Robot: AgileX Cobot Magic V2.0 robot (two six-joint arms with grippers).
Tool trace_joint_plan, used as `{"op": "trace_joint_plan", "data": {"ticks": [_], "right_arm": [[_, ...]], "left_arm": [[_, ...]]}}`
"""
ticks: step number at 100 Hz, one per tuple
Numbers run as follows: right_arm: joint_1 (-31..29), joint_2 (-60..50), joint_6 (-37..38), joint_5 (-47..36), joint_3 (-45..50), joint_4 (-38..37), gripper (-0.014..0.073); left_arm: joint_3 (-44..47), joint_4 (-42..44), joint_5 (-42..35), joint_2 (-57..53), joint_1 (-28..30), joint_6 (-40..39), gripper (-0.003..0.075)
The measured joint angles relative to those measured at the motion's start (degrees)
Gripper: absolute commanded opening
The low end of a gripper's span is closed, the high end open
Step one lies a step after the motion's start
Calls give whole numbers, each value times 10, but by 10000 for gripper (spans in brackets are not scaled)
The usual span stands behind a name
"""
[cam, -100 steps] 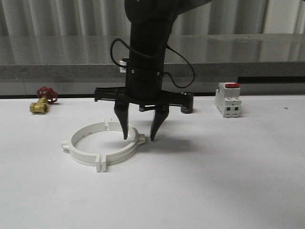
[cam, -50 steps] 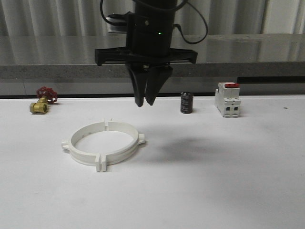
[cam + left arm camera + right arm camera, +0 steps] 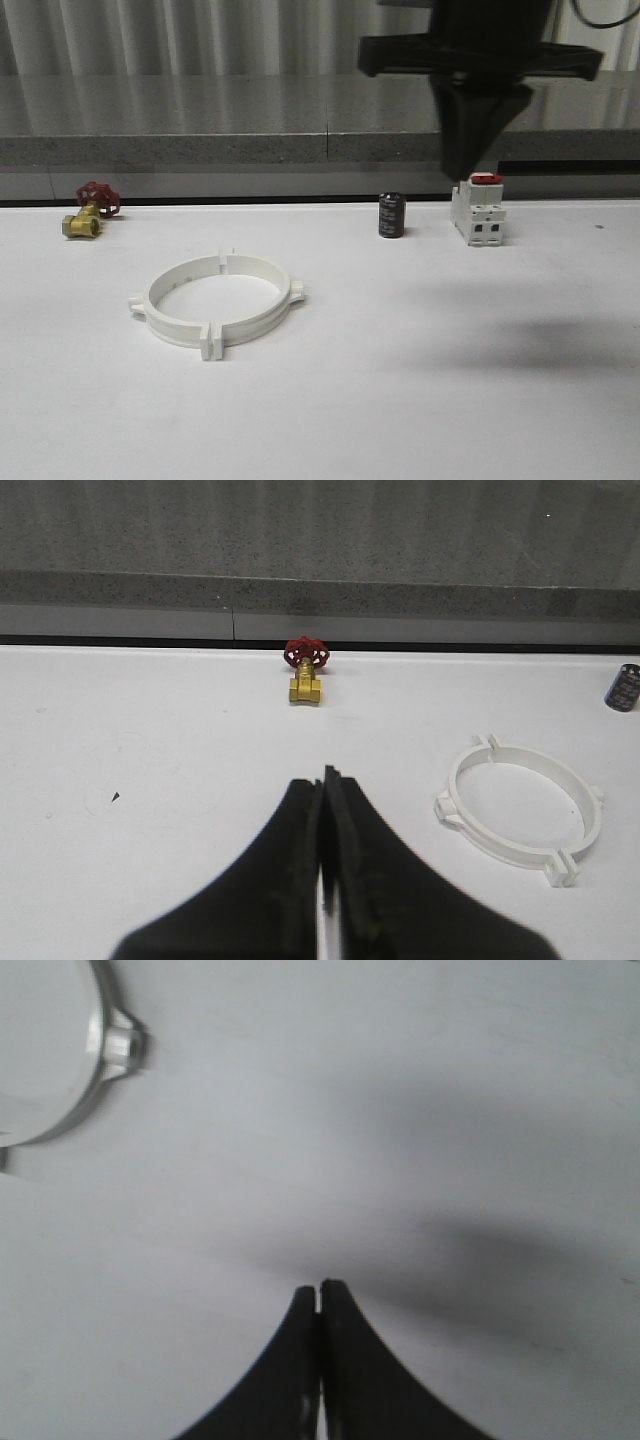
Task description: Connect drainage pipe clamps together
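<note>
1. Our right gripper has its jaws pressed together with nothing in them, hanging high over the desk's right side near the back edge.
2. Left gripper is the same deal: jaws closed, holding nothing.
3. The drainage pipe clamps lie on the desk left of middle, both halves meeting as one ring, flange tabs lined up.
4. Looks basically joined to us, so the smart move is pulling clear without bumping the ring or the breaker just below.
</note>
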State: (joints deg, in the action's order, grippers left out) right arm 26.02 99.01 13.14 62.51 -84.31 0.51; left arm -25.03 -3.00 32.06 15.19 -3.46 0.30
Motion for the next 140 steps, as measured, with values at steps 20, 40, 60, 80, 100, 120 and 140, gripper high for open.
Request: {"op": "trace_joint_plan", "data": {"ticks": [20, 40, 60, 80, 100, 120, 140], "right_arm": [[-72, -114, 17, -34, 98, -1, -67], [-136, -218, 19, -53, 185, -5, -67], [-185, -322, 19, -65, 262, -34, -67], [-191, -436, 22, -93, 332, -73, -67], [-191, -545, 23, -180, 411, -99, -66], [-191, -635, 23, -306, 503, -106, -66], [-191, -737, 23, -370, 598, -108, -66]], "left_arm": [[0, 0, 0, 0, 0, 0, -21], [0, 0, 0, 0, 0, 0, -21], [0, 0, 0, 0, 0, 0, -21], [0, 0, 0, 0, 0, -3, -21], [0, 0, 0, 0, 0, 0, -21], [0, 0, 0, 0, 0, 0, -21], [0, 0, 0, 0, 0, 0, -21]]}}
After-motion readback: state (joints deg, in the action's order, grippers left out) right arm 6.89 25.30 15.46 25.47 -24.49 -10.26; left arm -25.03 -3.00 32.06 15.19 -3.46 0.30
